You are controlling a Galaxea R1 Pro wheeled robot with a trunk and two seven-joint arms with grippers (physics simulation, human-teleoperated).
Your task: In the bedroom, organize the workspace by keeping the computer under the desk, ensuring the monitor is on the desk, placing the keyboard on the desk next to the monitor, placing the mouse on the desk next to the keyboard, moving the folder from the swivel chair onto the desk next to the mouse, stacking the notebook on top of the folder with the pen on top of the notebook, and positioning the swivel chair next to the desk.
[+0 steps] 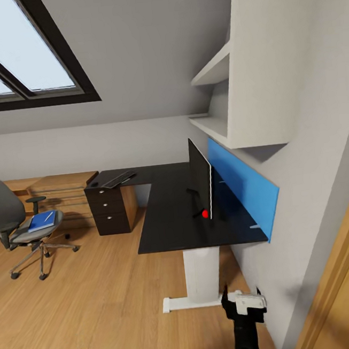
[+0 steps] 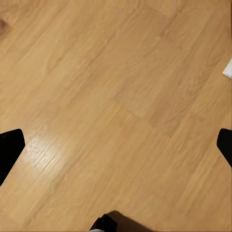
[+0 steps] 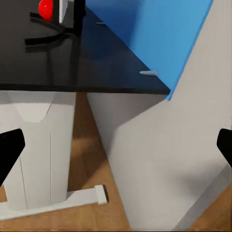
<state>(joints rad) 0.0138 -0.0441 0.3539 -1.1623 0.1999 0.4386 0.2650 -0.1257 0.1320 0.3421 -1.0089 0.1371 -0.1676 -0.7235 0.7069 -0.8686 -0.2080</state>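
The black L-shaped desk [image 1: 168, 218] stands against the right wall. On it the monitor [image 1: 201, 180] is upright and seen edge-on, its stand [image 3: 46, 38] showing in the right wrist view. The keyboard [image 1: 118, 179] lies on the desk's far left wing. The swivel chair [image 1: 9, 213] stands apart at the left, with the blue folder [image 1: 42, 221] on its seat and the pen [image 1: 49, 215] on the folder. The computer, mouse and notebook are out of view or too small to tell. My right gripper [image 3: 116, 147] is open before the desk leg [image 1: 202, 273]. My left gripper [image 2: 116, 147] is open over bare floor.
A blue panel [image 1: 243, 186] runs along the wall behind the desk, and white shelves [image 1: 214, 71] hang above it. A low light-wood dresser [image 1: 58, 195] sits behind the chair. A drawer unit [image 1: 111, 210] is under the desk's left wing. A wooden door [image 1: 348, 296] is at my right.
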